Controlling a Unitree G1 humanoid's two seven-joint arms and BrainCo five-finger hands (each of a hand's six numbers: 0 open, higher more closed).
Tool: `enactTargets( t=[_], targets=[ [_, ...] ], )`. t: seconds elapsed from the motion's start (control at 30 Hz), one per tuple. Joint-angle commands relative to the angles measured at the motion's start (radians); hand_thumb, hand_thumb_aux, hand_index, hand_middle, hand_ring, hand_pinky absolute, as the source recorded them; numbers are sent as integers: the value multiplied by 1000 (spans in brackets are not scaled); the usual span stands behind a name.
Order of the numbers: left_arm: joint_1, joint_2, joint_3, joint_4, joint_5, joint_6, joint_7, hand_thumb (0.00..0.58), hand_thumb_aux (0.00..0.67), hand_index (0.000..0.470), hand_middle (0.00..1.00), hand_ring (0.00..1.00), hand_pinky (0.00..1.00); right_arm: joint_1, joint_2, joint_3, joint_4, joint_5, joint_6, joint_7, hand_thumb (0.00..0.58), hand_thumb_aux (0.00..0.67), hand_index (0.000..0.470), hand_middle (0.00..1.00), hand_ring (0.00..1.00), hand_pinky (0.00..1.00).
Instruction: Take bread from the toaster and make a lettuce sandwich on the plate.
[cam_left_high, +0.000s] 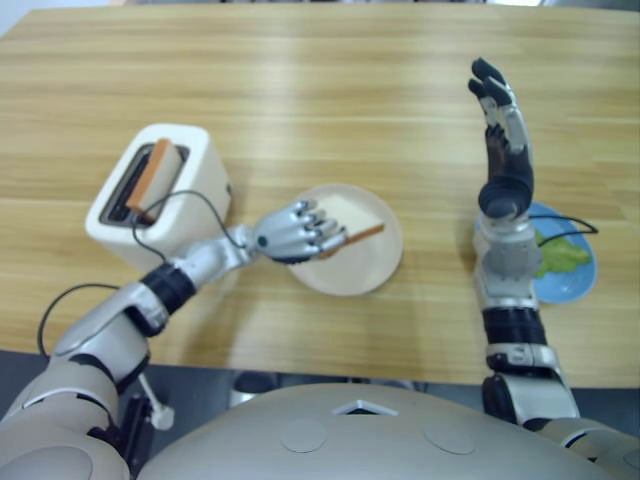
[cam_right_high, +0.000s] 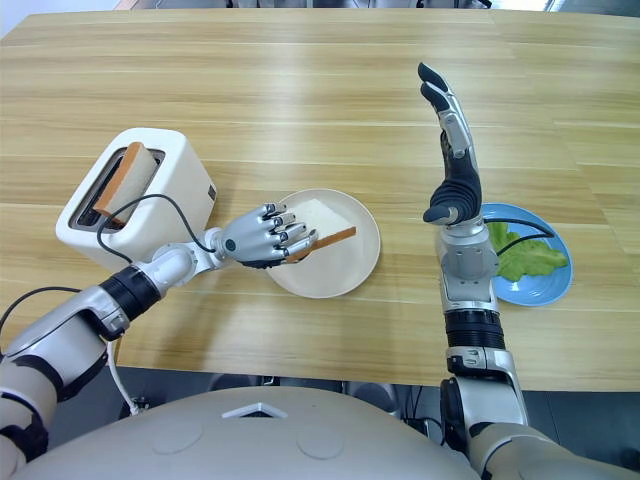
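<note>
Left eye view: a long light-wood table (cam_left_high: 320, 90) fills the scene, and everything on it sits nearer its near edge than its far one. A white boxy two-slot toaster (cam_left_high: 198, 175) stands at the left, turned at an angle to the table's edge. A brown-crusted slice of bread (cam_left_high: 153, 170) sticks up out of one slot. Just right of it lies a round cream plate (cam_left_high: 375, 272), close to the near edge. A round blue plate (cam_right_high: 548, 292) lies well apart to the right, also by the near edge, with a green lettuce leaf (cam_right_high: 527, 258) on it.

The right hand (cam_left_high: 500, 125) stands upright between the two plates. Its fingers are stretched straight and hold nothing, and its forearm covers the blue plate's left rim. The left hand (cam_left_high: 293, 232) hangs over the cream plate's left rim, fingers curled on a pale square slice of bread (cam_right_high: 325, 214) that lies tilted over the plate.
</note>
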Motion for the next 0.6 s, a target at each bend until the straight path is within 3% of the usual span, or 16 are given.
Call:
enactTargets(
  t=[0.03,0.23,0.6],
  targets=[
    [-17,-32,-24,87,-9,-1,-40,580,670,460,886,886,886,4,3,0,-10,-7,5,0,0,0,0,0,0,0],
    [-33,-88,-36,198,-48,-13,-125,580,670,460,867,867,867,-1,8,1,-2,-13,3,-4,0,0,0,0,0,0],
    [-53,-97,-7,211,-93,49,-183,580,670,460,878,878,878,0,11,2,-2,-19,1,-6,0,0,0,0,0,0]
  ],
)
